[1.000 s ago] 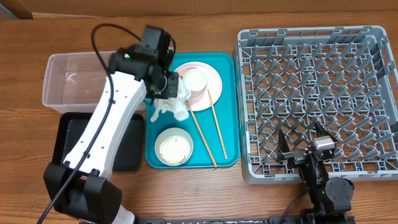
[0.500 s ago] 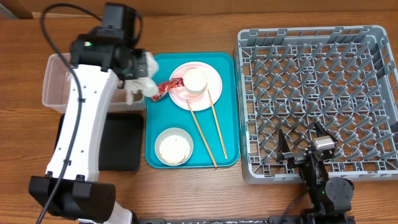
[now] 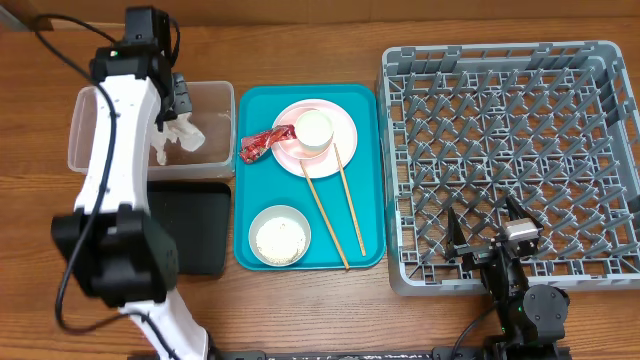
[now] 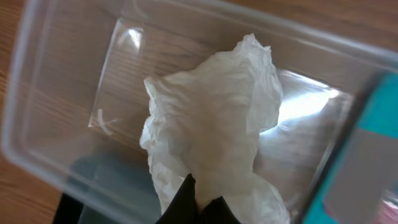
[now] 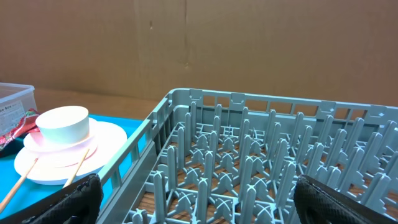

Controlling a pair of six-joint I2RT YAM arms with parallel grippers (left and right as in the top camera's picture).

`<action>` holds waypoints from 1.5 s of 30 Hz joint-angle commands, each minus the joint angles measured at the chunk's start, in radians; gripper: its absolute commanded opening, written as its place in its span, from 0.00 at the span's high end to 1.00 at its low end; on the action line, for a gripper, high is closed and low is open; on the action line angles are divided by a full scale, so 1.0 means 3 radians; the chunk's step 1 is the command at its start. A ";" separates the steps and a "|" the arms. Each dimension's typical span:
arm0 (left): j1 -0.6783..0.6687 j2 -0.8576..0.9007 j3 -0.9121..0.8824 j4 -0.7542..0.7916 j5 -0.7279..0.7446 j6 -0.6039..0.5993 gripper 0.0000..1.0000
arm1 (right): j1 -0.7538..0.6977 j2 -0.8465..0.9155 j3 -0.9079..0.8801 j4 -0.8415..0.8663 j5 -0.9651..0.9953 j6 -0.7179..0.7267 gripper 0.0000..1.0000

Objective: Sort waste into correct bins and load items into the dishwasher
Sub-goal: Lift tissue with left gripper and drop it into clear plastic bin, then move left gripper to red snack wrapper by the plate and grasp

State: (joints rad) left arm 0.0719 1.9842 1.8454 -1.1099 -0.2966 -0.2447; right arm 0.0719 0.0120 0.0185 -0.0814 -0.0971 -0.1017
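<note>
Overhead, upper left: the left end effector (image 3: 176, 100) is clamped on the crumpled white tissue (image 3: 182, 140), which hangs directly beneath it over the clear tub (image 3: 218, 160). Left wrist: the fingertips (image 4: 185, 198) pinch the tissue's lower edge, with bare tub floor all round it. Right wrist: the right end effector (image 5: 196, 199) stands apart at the dish rack (image 5: 249, 155), well away.

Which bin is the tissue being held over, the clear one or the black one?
The clear plastic tub: the left gripper pinches the white tissue over its see-through bottom. The black tray lies beside it, away from the tissue.
</note>
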 commanded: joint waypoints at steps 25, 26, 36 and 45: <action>-0.0084 -0.0661 0.0600 -0.0899 0.2710 -0.0149 0.48 | -0.0004 -0.0031 -0.0036 0.0017 -0.0004 0.0000 0.00; -0.0121 -0.0661 0.0599 -0.0966 0.2708 -0.0039 0.53 | -0.0005 -0.0031 -0.0036 0.0017 -0.0004 0.0000 0.00; -0.0872 -0.0422 0.0514 -0.1325 0.1428 0.0970 0.67 | -0.0005 -0.0031 -0.0036 0.0017 -0.0004 0.0000 0.00; -0.1207 -0.0294 0.0507 -0.1162 0.1298 0.1191 0.35 | -0.0004 -0.0031 -0.0036 0.0017 -0.0004 0.0000 0.00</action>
State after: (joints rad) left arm -0.2764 1.8725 2.0003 -1.4662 0.1272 0.0654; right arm 0.0719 0.0120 0.0185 -0.0811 -0.0971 -0.1013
